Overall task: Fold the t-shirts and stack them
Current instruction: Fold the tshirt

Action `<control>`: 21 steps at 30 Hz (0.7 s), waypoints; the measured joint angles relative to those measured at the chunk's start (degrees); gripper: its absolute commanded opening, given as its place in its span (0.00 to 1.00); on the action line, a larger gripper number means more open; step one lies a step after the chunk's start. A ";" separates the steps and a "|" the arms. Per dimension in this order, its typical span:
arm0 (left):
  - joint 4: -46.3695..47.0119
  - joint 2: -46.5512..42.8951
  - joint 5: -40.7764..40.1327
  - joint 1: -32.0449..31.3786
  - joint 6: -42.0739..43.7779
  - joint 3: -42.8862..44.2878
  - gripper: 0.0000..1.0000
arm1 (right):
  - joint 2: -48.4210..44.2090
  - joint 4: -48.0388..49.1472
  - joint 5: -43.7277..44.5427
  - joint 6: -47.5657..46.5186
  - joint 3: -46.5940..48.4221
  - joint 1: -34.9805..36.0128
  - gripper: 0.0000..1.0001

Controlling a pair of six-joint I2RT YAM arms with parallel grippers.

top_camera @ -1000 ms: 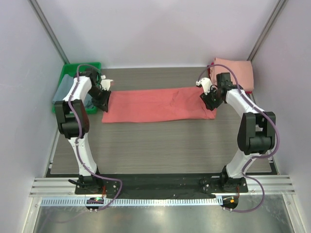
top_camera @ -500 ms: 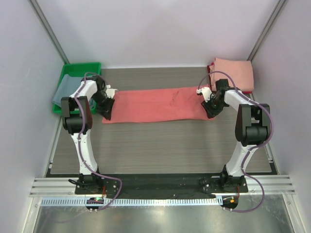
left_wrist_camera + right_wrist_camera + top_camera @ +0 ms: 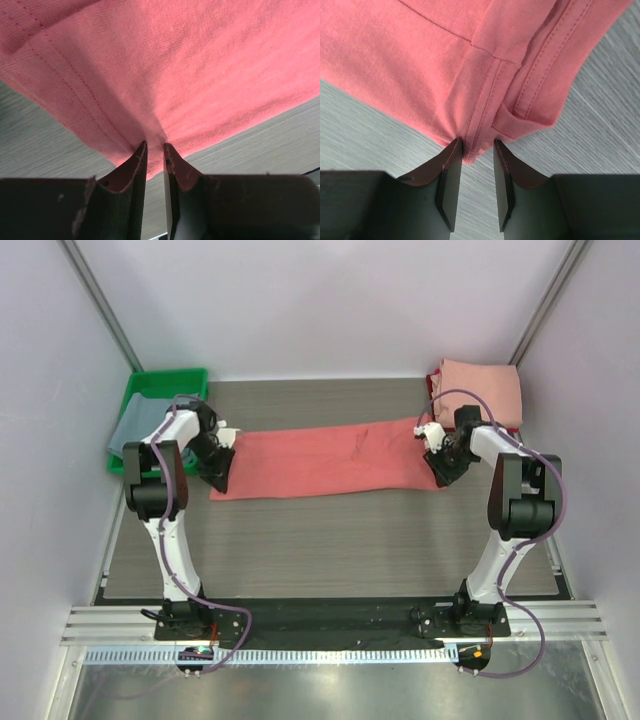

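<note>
The coral-red t-shirt lies folded into a long band across the table's middle. My left gripper is at its near left corner; in the left wrist view the jaws stand narrow and pinch the shirt's edge. My right gripper is at the near right corner; in the right wrist view the hemmed corner sits between the jaws, with a gap left beside one finger. The pale pink t-shirt lies folded at the back right. The grey-blue t-shirt lies in the tray.
A green plastic tray stands at the back left, just behind my left arm. White walls close in the table on three sides. The wood-grain table top stretches in front of the red shirt.
Both grippers have moved down and toward the near corners of the red shirt; the left one has closed on the left edge. The shirt's band has shifted slightly.
</note>
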 measured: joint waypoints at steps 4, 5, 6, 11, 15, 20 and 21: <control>1.11 -2.10 0.39 0.00 0.11 -2.51 0.25 | 0.02 -3.43 0.13 -1.18 3.72 -0.02 0.38; 1.20 -2.89 0.46 0.02 0.13 -3.19 0.26 | 0.00 -4.02 0.00 -1.25 5.16 0.00 0.39; 1.09 -3.78 0.57 0.04 0.13 -3.58 0.26 | -0.04 -4.87 -0.35 -1.29 7.39 0.04 0.39; 1.01 -8.59 2.54 0.15 0.07 -1.73 0.26 | -0.02 -6.62 -2.21 -0.87 21.20 2.54 0.37; 1.51 -9.51 4.02 0.09 0.04 -0.02 0.25 | 2.25 -6.36 -2.95 -0.37 32.13 8.90 0.34; 1.81 -9.03 4.87 -0.50 -0.26 -0.33 0.24 | 12.35 -6.54 -4.96 1.09 42.40 16.52 0.31; 1.92 -8.87 5.03 -0.61 -0.35 -0.48 0.24 | 15.02 -6.99 -5.44 1.68 44.39 17.53 0.31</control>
